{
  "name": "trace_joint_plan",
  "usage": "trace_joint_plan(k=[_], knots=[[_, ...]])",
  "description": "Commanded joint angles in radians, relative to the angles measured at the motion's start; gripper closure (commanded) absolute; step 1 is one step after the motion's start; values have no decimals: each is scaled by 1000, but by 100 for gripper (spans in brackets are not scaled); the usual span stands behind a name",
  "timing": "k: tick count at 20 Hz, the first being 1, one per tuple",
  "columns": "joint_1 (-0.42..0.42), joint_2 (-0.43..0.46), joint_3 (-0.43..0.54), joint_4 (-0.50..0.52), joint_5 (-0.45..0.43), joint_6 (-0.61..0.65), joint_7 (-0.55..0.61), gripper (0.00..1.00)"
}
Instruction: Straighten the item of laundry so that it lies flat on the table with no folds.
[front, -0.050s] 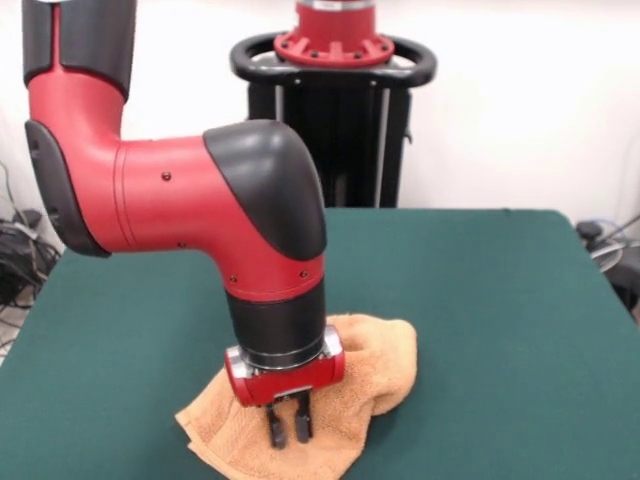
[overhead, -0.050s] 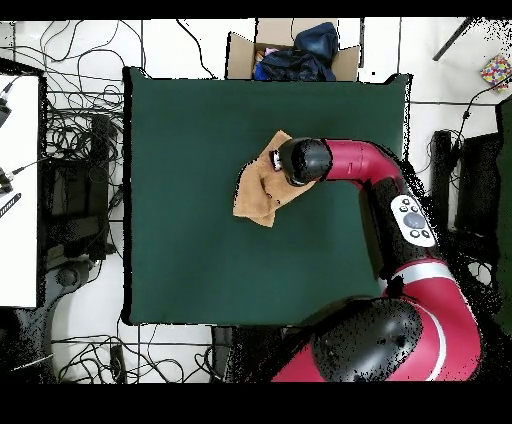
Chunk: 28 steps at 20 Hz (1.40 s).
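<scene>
green table (front, -0.050s: 520, 330) holds rumpled towel (front, -0.050s: 385, 360); gripper (front, -0.050s: 287, 425) touches it, fingers about half open.

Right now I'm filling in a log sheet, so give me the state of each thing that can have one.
towel: crumpled and folded over itself, not flat, lying on the table.
tool: lowered onto the towel, fingers about half open with a clear gap; no cloth visibly pinched.
table: bears only the towel.
cardboard box: open, dark clothing inside, on the floor beyond the table's edge.
</scene>
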Motion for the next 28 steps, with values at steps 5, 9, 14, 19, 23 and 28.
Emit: trace_joint_plan(k=[5,9,14,19,23,28], knots=[[52,5,32,51,-49,60,-158,100],[49,3,29,58,-55,61,-172,100],[54,2,22,57,-50,25,-123,100],[62,9,18,45,-58,38,-137,0],[68,9,15,35,-54,72,-148,0],[81,10,6,19,-49,96,-141,0]])
